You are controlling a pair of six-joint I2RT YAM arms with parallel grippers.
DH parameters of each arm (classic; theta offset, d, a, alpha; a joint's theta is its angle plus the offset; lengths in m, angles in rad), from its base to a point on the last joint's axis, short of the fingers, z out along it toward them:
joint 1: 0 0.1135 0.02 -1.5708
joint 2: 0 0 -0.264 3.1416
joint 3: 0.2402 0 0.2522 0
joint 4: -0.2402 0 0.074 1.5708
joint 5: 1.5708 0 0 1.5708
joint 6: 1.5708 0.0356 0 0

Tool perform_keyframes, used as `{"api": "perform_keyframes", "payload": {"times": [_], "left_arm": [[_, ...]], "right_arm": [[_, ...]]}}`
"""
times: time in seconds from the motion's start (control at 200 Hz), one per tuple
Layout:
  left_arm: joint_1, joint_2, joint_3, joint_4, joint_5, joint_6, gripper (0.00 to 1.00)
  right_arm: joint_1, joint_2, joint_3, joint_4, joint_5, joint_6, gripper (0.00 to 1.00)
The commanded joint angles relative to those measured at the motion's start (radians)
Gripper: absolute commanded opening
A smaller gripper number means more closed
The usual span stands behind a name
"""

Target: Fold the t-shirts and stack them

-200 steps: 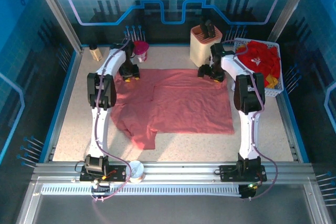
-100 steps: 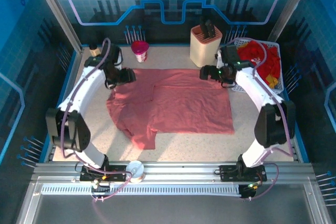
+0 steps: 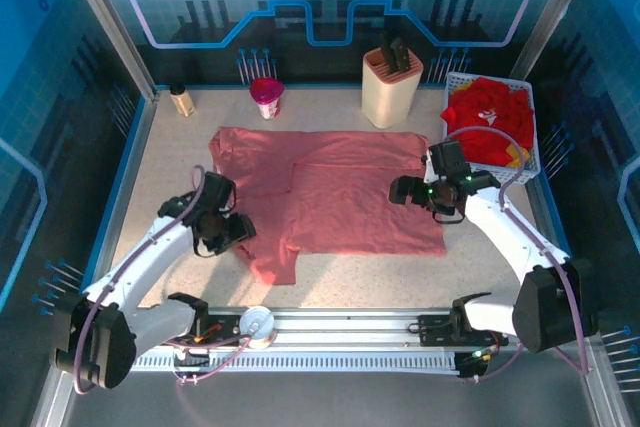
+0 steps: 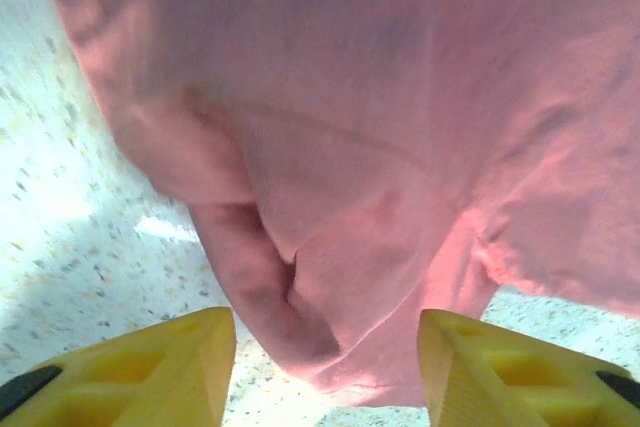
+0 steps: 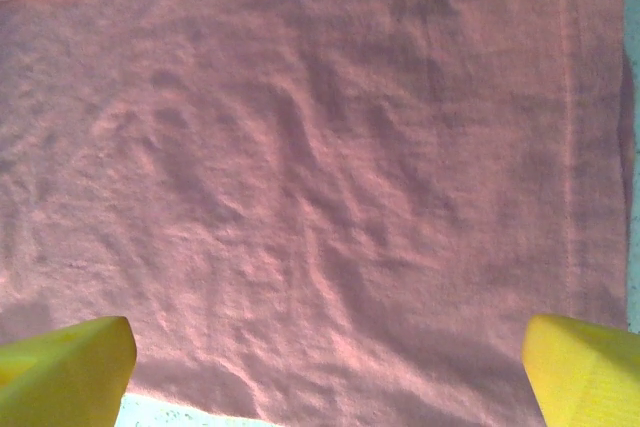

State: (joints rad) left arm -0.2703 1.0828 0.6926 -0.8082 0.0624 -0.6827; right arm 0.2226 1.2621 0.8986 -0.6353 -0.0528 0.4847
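Both arms have drawn back from the far edge of the shirt (image 3: 340, 197) toward the near side. The left gripper (image 3: 232, 232) now hangs at its near-left edge and the right gripper (image 3: 405, 190) over its right side, jaws wider apart. The shirt's far-left corner now lies spread out.

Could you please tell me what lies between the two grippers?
The spread salmon-pink t-shirt covers the stretch between the left gripper and the right gripper, seen in the top view.

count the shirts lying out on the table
1: the salmon-pink t-shirt, spread across the middle of the table. More red cloth is heaped in the white basket at the far right; individual shirts there cannot be counted.
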Motion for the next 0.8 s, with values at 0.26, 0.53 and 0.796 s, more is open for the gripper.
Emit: {"api": "perform_keyframes", "payload": {"times": [0.26,0.53,0.796], "left_arm": [[-0.073,0.02,-0.128,0.098,-0.077,-0.156,0.47],[-0.085,0.109,-0.15,0.193,-0.059,-0.171,0.33],[-0.109,0.162,-0.044,0.117,-0.082,-0.123,0.0]], "right_arm": [[0.032,0.016,0.011,0.014,0.006,0.02,1.0],[0.034,0.014,0.008,0.017,0.035,0.028,1.0],[0.033,0.014,0.009,0.023,0.044,0.031,1.0]]}}
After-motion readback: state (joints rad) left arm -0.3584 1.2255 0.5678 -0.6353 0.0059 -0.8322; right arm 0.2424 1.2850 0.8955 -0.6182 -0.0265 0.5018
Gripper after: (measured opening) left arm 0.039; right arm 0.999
